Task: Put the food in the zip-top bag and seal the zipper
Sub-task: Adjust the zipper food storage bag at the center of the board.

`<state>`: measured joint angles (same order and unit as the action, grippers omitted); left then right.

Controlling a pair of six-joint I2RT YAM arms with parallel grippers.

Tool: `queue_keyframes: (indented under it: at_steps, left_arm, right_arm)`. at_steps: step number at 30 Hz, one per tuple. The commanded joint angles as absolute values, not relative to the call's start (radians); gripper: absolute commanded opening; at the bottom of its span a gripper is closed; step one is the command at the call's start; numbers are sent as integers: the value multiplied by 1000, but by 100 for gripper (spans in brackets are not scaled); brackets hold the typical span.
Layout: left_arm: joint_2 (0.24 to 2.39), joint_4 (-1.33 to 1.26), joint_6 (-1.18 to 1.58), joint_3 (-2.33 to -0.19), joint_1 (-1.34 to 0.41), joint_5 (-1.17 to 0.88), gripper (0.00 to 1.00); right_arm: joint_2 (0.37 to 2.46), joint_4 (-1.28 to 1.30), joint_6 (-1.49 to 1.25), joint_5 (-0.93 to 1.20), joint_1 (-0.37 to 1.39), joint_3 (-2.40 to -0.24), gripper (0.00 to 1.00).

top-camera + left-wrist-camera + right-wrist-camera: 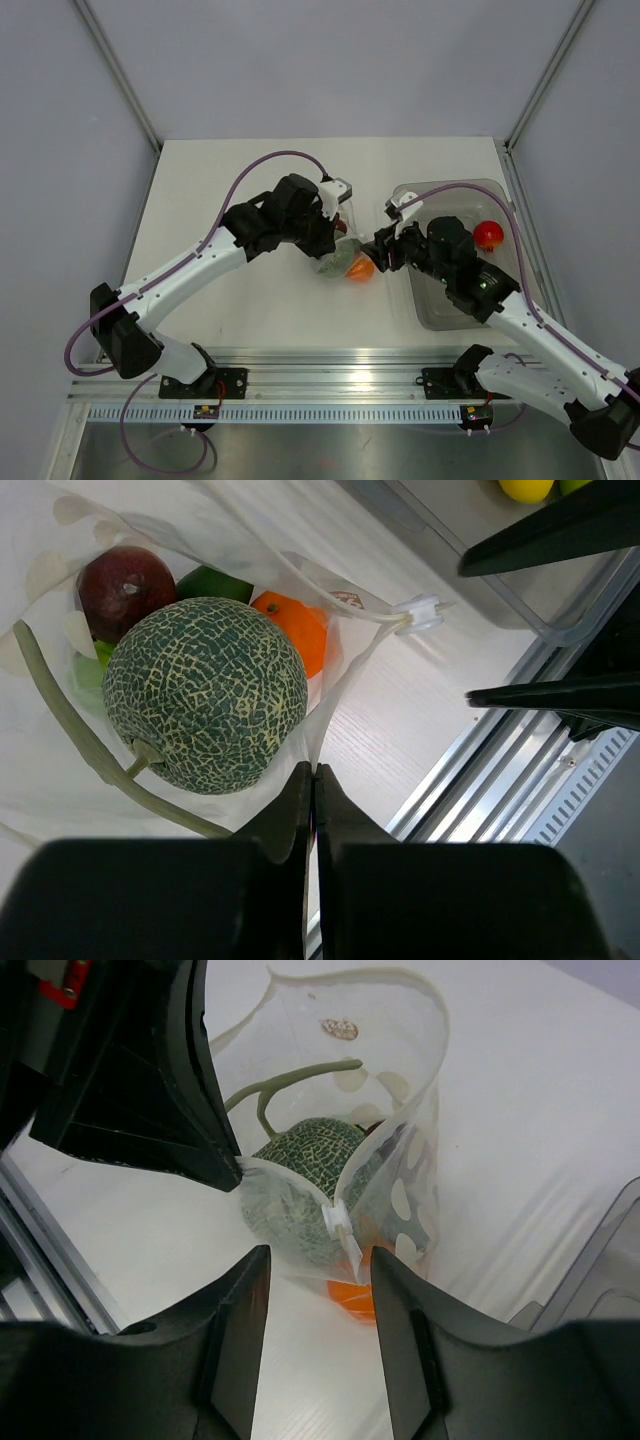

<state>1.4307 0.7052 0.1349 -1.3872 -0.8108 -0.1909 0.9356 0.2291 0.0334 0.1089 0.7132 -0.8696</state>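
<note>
Black left gripper (313, 776) pinched shut on rim of crinkly clear polka-dot zip-top bag (412, 1090). Black right gripper (320, 1260) jaws apart, holding nothing; white zipper slider (340, 1226) at its 12 o'clock. Inside: round netted green melon (205, 690), glossy orange (297, 630) at 1 o'clock, dark red plum-like ball (125, 585) at 11. Grey translucent tub (440, 305) at bag's 3 o'clock.

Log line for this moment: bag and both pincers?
left pincer: shut on bag rim | right pincer: open, by white slider | contents: melon, orange, plum | zipper: unsealed
</note>
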Motion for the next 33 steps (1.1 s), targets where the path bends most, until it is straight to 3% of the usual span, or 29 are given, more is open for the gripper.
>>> queue_keyframes:
  at_steps: [1,20,27,30,33]
  left_arm:
    - [1424,634,205,-1427,-811,-195,0]
    - [1411,641,201,-1414,-810,-183,0]
    - [1417,632,201,-1411,-810,-207,0]
    - [1424,634,196,-1417,-810,-228,0]
    - [1420,638,178,-1428,-810,-245,2]
  right_arm:
    - [853,192,15,38,709,-844,53]
    - [1002,124,-32,304,580,-827,55]
    - [1069,81,-58,356,581,-851,45]
    - [1063,68,-63,321,580,-838,33]
    - [1022,29,-66,282,580,-809,10]
